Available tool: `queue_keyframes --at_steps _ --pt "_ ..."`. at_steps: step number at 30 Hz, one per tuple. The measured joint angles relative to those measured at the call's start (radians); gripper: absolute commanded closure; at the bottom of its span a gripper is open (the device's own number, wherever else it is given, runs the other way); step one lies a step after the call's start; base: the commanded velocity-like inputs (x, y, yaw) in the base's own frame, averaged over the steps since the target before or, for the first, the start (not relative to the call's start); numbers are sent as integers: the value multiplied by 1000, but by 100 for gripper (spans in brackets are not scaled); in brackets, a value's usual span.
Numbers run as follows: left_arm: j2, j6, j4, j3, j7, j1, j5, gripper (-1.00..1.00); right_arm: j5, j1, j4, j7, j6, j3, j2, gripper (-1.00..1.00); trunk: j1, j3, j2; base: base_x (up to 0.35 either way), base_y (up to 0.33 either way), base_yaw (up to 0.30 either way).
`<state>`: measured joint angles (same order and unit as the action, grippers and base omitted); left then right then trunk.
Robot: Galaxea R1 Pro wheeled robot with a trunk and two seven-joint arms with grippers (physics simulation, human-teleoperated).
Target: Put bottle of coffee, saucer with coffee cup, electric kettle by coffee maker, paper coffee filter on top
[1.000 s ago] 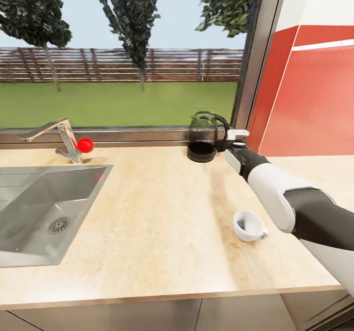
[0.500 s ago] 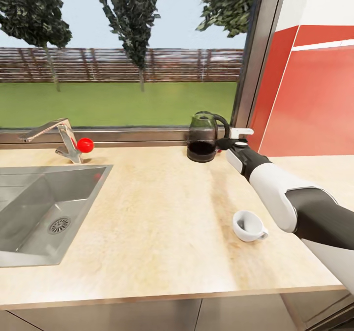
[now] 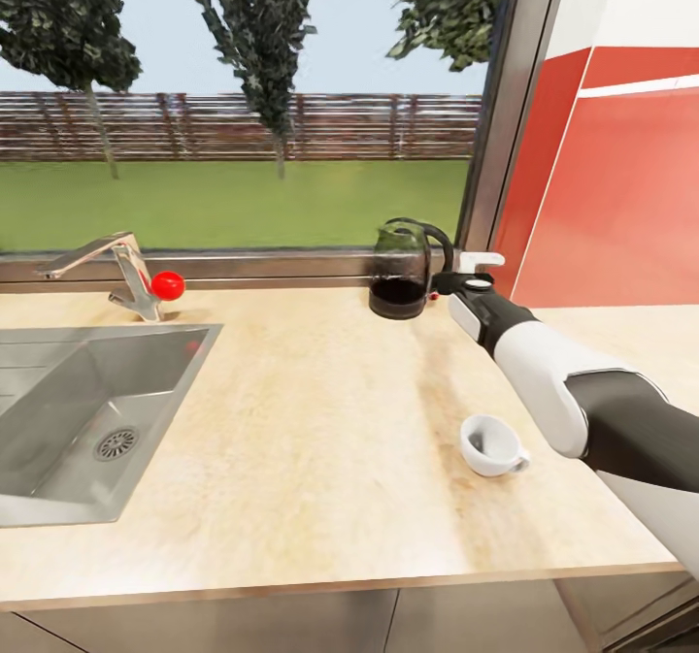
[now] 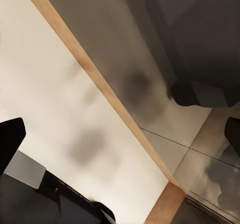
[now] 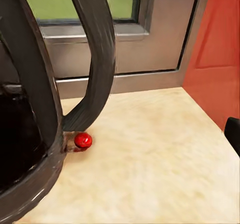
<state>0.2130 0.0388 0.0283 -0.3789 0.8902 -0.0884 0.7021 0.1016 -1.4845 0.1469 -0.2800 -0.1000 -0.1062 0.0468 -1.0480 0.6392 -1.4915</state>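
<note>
Kettle (image 3: 400, 282): upright at the back of the countertop (image 3: 320, 440), against the window sill, roughly 12 o'clock in the head view. Long axis vertical. Loop handle (image 3: 439, 245) faces 3 o'clock, toward the right arm.

Right gripper (image 3: 454, 279): at the end of the arm reaching in from 4 o'clock, level with the kettle's lower half, just beside the handle. In the right wrist view the handle (image 5: 97, 59) stands close ahead, and the red dot (image 5: 83, 140) sits at its foot where it joins the body. One dark fingertip (image 5: 234, 134) shows at the frame edge, well apart from the handle, so the jaws read as spread wide, with nothing between them. Contact with the handle cannot be confirmed.

Governing relation: the handle lies at about 9 o'clock from the right gripper, its span vertical. Judged: the hand must shift that way until the loop sits between the fingers before closing.

Cup (image 3: 491, 444): on the countertop at 5 o'clock, beside the right forearm, well apart from the kettle.

Left gripper: looks past a counter edge (image 4: 107, 92) toward the floor, with dark fingertips (image 4: 10, 139) at opposite frame edges, spread wide and empty. The right arm is the nearer to the kettle.

Sink (image 3: 58, 410) and tap (image 3: 116, 270): at 9 o'clock.
</note>
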Motion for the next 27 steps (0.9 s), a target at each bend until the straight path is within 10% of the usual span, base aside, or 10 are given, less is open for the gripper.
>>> queue_keyframes --at_steps 27 --pt "0 0 0 0 -1 0 0 -100 0 0 0 -28 0 -2 -10 -100 0 27 0 0 0 0"
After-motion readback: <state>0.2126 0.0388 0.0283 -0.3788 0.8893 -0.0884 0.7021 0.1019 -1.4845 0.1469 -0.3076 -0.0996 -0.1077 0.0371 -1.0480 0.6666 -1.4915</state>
